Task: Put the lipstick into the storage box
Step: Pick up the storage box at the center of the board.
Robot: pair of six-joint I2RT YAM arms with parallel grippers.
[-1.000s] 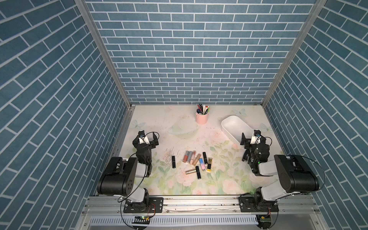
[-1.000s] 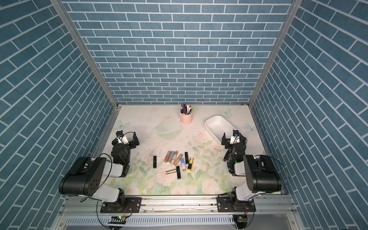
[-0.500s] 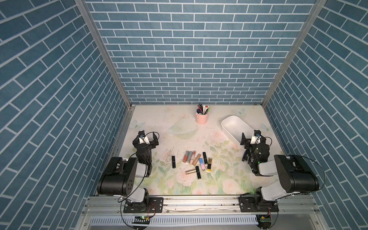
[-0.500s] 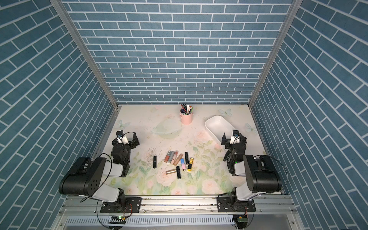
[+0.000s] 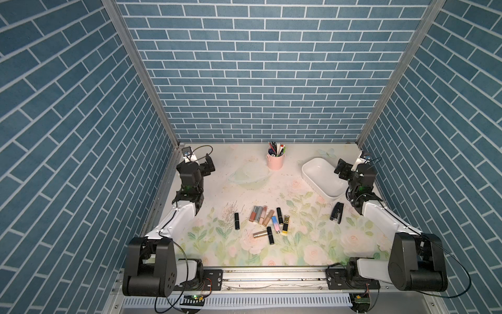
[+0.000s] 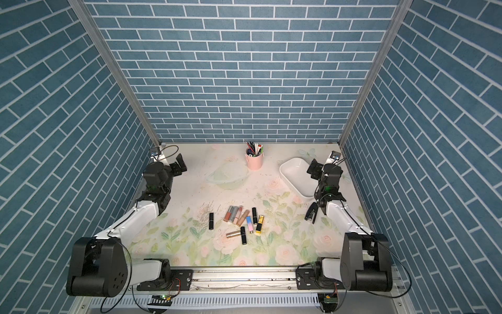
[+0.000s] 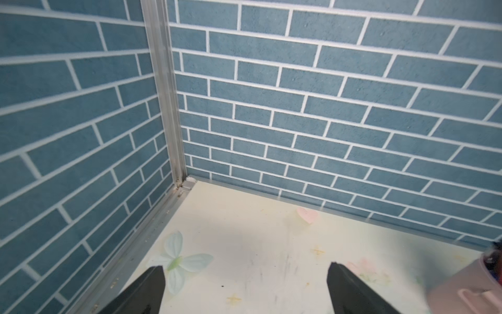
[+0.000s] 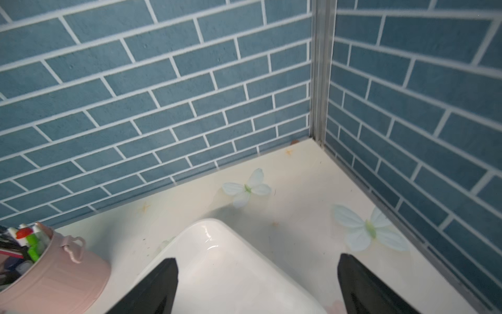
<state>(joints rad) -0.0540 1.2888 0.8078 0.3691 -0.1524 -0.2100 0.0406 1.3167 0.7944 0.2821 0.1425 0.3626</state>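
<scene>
Left fingers [image 7: 144, 293] and right fingers [image 8: 157, 288], both wide and empty, have swung out toward the desk's [image 5: 244, 174] far corners; lipsticks [image 5: 267, 220] lie mid-desk, storage box [image 5: 322, 176] sits empty far right, so the first pick likely needs a reach back.

The storage box [image 5: 320, 175], a shallow white tub with rounded corners, sits upright and askew on the bench, at two o'clock from the lipsticks [image 5: 268, 217]; these lie flat in a loose mid-bench cluster, well apart from it, pink, gold, blue-pink and yellow-black; a black lipstick [image 5: 237, 220] lies alone at the cluster's nine o'clock.
</scene>
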